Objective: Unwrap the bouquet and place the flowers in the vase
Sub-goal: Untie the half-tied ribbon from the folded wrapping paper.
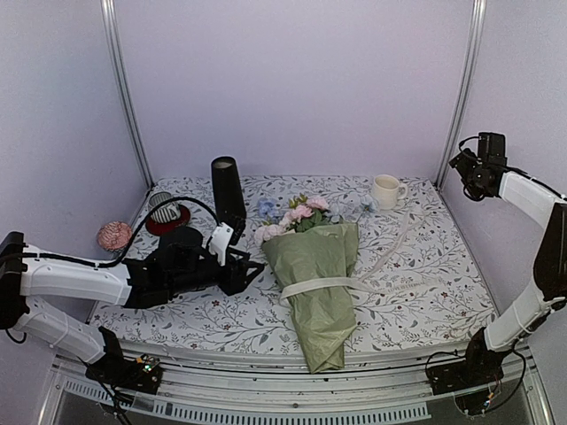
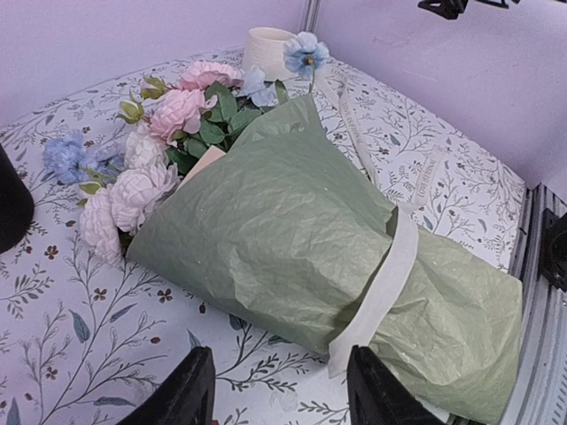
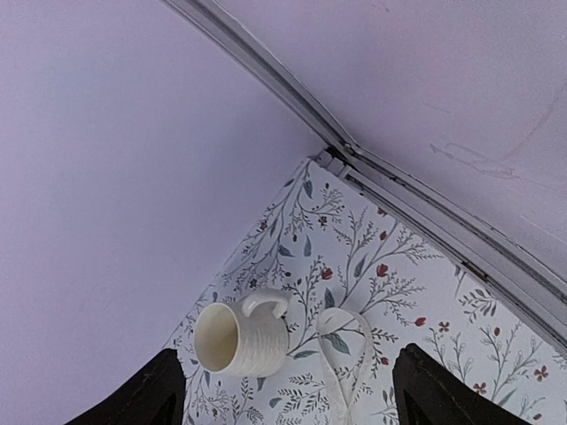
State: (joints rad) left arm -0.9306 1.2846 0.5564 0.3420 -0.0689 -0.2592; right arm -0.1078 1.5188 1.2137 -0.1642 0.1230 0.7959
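Note:
The bouquet [image 1: 317, 283] lies in the middle of the table in sage-green paper, flowers [image 1: 297, 214] pointing to the back. A cream ribbon [image 1: 323, 285] still loops its waist, and a loose end trails right toward the mug. The black vase [image 1: 228, 190] stands at the back left. My left gripper [image 1: 252, 270] hovers low just left of the bouquet, open and empty. In the left wrist view the paper [image 2: 292, 230] and ribbon [image 2: 390, 266] lie just beyond the left gripper [image 2: 279, 372]. My right gripper [image 1: 468, 173] hangs high at the right, open and empty [image 3: 288, 390], above a ribbon loop [image 3: 350, 354].
A cream mug [image 1: 385, 190] stands at the back right, also in the right wrist view as the mug [image 3: 239, 341]. A striped grey cup [image 1: 164, 208] on a red coaster and a pink ball [image 1: 114, 235] sit at the far left. Walls enclose three sides.

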